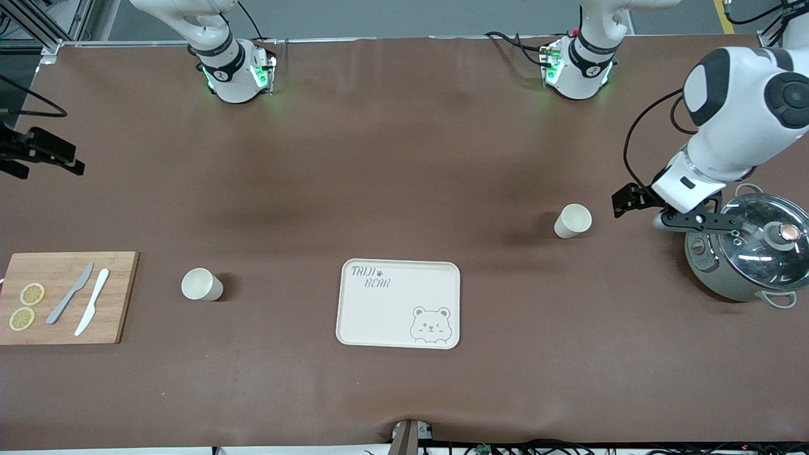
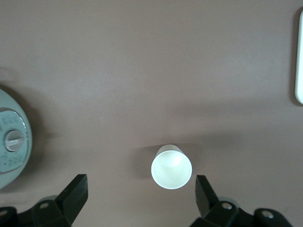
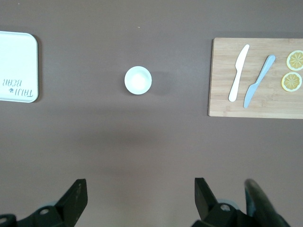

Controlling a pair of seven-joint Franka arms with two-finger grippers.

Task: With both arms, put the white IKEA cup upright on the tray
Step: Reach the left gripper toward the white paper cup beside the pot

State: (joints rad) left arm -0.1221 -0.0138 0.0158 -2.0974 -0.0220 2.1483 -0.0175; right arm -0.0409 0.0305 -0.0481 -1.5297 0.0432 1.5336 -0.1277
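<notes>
Two white cups (image 1: 573, 221) stood upright off the tray (image 1: 399, 303); the left tool (image 2: 139, 194), released, hung beside the one toward its own end, the right tool (image 3: 137, 198) likewise released.

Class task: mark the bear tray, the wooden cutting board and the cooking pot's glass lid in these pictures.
Cream rectangular bear tray (image 1: 379, 313): front view, bare middle of its floor.
Wooden rectangular cutting board (image 1: 123, 297): front view, bare wood near its edge.
Round glass pot lid (image 1: 755, 243): front view, the glass beside its knob.

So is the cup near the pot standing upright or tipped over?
Upright. The cup shows its round open mouth facing up in the left wrist view, and it stands on the table beside the pot.
</notes>
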